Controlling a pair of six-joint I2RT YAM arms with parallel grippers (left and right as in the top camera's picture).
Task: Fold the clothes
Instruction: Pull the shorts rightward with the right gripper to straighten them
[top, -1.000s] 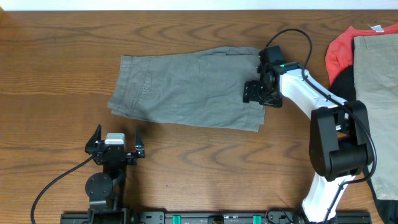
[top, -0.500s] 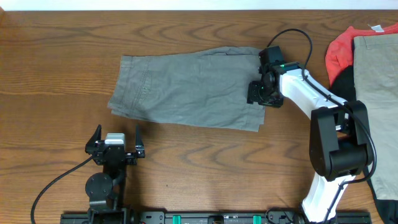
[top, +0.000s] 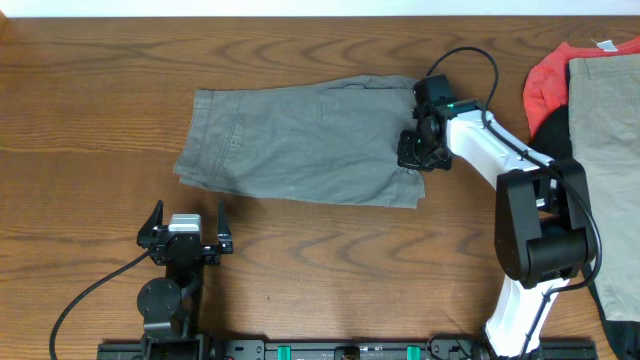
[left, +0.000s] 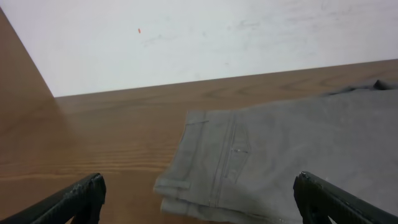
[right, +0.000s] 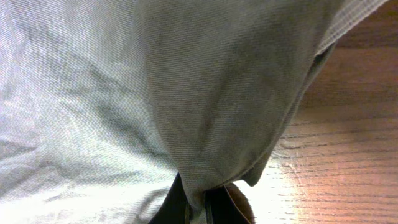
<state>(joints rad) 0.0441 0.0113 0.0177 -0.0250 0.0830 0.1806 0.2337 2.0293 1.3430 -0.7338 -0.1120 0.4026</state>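
The right claw (top: 413, 152) is shut tight on a pinch of the grey-green shorts (top: 300, 145). It holds them at their right end, about halfway along that edge. From this claw the shorts spread away to the left, lying flat on the brown wood counter (top: 90, 90). Up close, in the right wrist view, the cloth is pulled into a bunched fold that runs down into the claw's tips. Bare wood shows just to the right of the fold.

The left claw (top: 188, 215) is open wide and holds nothing. It sits at the front of the counter, apart from the shorts. The shorts lie ahead of it and a little to its right. From its own camera you can see the end of the shorts nearest to it, with a stitched pocket and two layers of cloth, one on top of the other.

On the far side of the right claw, well apart from it, lie more clothes. A beige piece (top: 605, 150) rests on top of a red-orange piece (top: 545, 85).
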